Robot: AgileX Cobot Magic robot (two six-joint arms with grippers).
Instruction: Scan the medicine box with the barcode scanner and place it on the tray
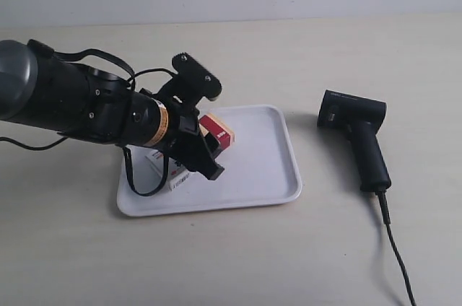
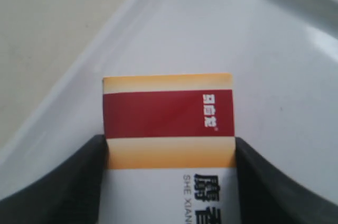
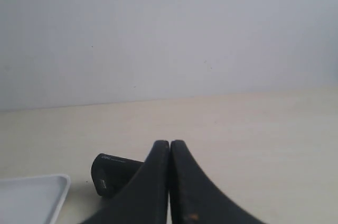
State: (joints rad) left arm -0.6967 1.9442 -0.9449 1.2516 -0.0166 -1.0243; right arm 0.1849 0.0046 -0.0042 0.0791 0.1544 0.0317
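Several steps left, we're judging: our left hand (image 2: 170,182) is gripping the box (image 2: 168,123) over the tray (image 2: 274,49); next we're lifting it for scanning. Right hand (image 3: 169,182) is pinched together, empty.

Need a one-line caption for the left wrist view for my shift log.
Left gripper clamps the medicine box, its red-and-tan end leading, over the white tray.

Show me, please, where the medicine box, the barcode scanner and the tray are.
medicine box (image 2: 168,114): left wrist view, on its dark red band.
barcode scanner (image 1: 369,151): exterior view, on its handle.
tray (image 1: 271,154): exterior view, on the bare floor near its right rim.
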